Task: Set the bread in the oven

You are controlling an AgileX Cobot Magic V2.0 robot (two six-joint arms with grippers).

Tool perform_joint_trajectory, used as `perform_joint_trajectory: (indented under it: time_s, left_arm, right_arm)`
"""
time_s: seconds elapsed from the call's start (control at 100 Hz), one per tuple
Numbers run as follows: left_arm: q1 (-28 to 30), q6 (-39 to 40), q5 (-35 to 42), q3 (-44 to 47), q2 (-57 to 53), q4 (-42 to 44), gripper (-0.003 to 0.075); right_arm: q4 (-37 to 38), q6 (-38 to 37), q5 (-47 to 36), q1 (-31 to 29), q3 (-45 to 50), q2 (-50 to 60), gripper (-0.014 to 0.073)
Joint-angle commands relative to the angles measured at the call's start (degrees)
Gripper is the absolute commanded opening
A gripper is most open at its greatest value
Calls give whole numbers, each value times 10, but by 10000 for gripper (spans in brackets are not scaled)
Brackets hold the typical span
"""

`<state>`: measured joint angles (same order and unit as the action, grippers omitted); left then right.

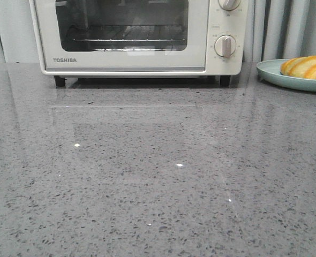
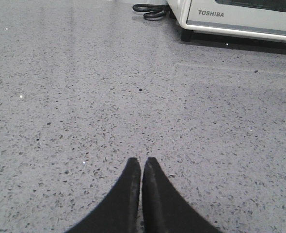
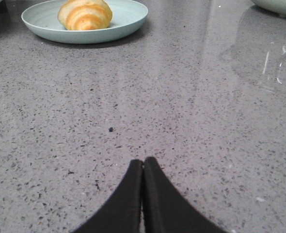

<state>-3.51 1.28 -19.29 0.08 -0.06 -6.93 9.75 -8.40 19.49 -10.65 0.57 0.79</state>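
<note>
- Left pincer (image 2: 141,167): clenched, tips together, nothing between; low over speckled grey table (image 2: 85,97).
- Oven (image 2: 240,19) ahead of left pincer, off to one side, well apart; door closed.
- Black cable (image 2: 150,9) beside oven: left wrist view only.
- Right pincer (image 3: 143,167): clenched, holding nothing.
- Bread (image 3: 85,14) on pale green plate (image 3: 128,22), well ahead of right pincer.
- Front view: no pincers; knobs (image 1: 225,46), wire rack (image 1: 126,40) behind glass.

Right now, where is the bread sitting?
The bread lies on the pale green plate at the far right edge of the front view, on the counter just right of the closed oven.
</note>
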Motion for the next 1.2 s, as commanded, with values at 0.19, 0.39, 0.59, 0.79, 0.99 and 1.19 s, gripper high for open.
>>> perform_joint_trajectory:
  time_s: [0.19, 0.39, 0.59, 0.79, 0.99, 1.19]
  left_arm:
    - [2, 4, 30, 13, -16, -7, -21]
    - [2, 4, 30, 13, -16, -7, -21]
    - [2, 4, 35, 13, -16, 5, -21]
    - [2, 4, 50, 13, -16, 60, -21]
    - [2, 4, 123, 13, -16, 64, -21]
    - [2, 4, 187, 13, -16, -22, -21]
  right_arm:
    - [2, 3, -16, -4, 14, 8, -48]
    - [2, 3, -16, -4, 14, 8, -48]
    - [2, 3, -16, -4, 14, 8, -48]
    - [29, 3, -27, -4, 14, 8, -48]
    - [26, -34, -263, -4, 14, 8, -48]
    - [-11, -35, -512, -4, 14, 8, -48]
